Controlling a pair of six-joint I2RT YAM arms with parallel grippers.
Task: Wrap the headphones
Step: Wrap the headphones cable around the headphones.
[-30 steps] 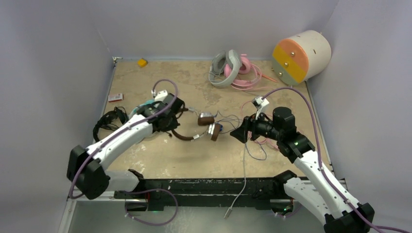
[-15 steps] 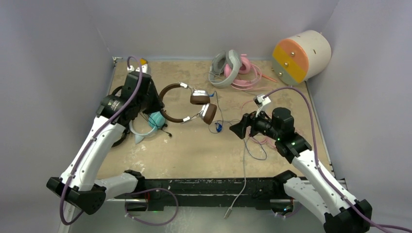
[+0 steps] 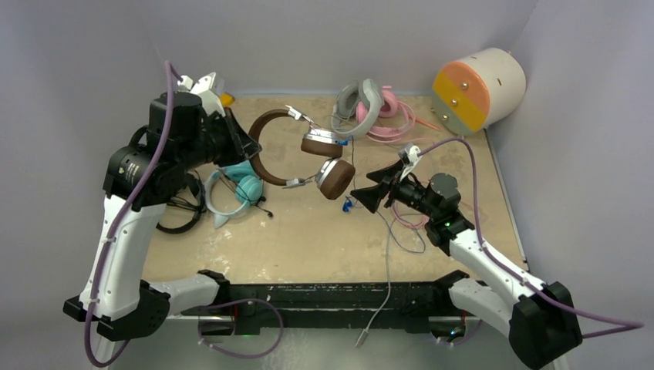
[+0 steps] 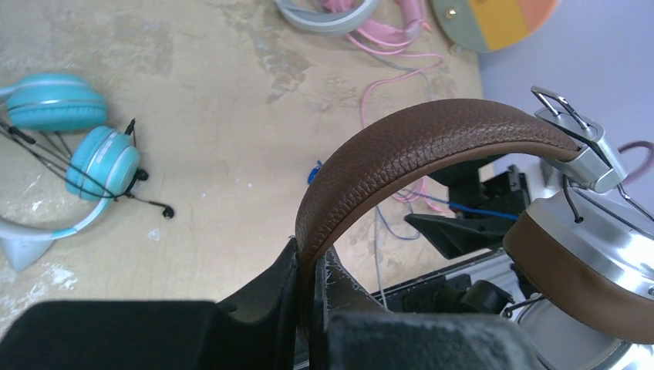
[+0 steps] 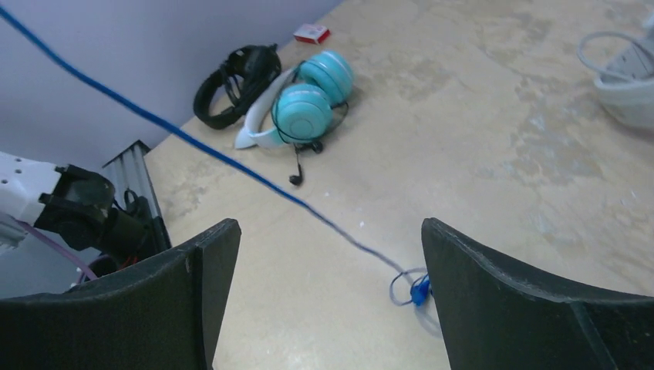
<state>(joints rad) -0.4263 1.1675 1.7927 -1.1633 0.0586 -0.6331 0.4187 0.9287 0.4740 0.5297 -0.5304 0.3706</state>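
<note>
Currently, at the upper left of the top view, the left pincer (image 3: 244, 144) is clamping the brown headband of the headphones (image 3: 335, 178), holding them above the table (image 3: 308, 239). At centre right, the right pincer (image 3: 369, 188) is gaping wide, gripping nothing, a blue cable (image 5: 193, 142) crossing before it.

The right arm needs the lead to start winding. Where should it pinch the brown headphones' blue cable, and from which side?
Pinch the blue cable on its straight raised run, just above the coil on the table. That stretch slopes clear of the surface and lines up between the fingers of the open right gripper, so coming straight in from the right should work.
</note>
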